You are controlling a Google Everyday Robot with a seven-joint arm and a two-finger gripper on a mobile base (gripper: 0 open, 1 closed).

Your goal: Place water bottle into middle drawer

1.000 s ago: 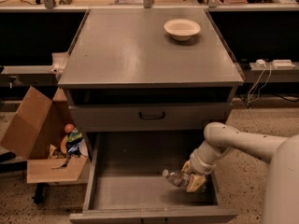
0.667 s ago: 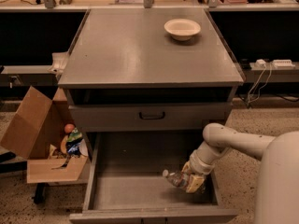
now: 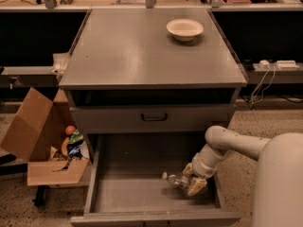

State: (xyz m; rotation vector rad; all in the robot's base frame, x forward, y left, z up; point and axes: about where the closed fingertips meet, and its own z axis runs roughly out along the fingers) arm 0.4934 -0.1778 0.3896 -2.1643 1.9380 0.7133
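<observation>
The middle drawer [image 3: 123,195] is pulled out at the bottom of the grey cabinet, its flat floor showing. The water bottle [image 3: 174,179], clear with a white cap pointing left, lies low over the drawer floor at the right side. My gripper [image 3: 192,180] reaches down into the drawer from the right, its cream fingers around the bottle's body. The white arm [image 3: 227,148] comes in from the lower right.
A cream bowl [image 3: 184,29] sits on the cabinet top [image 3: 142,51]. A closed drawer front with a black handle [image 3: 154,117] is above the open drawer. An open cardboard box [image 3: 42,141] with snack items stands on the left floor. Cables and a power strip [image 3: 277,64] are at right.
My gripper has opened; the arm and the bottle stay at the same spot in the drawer's right side.
</observation>
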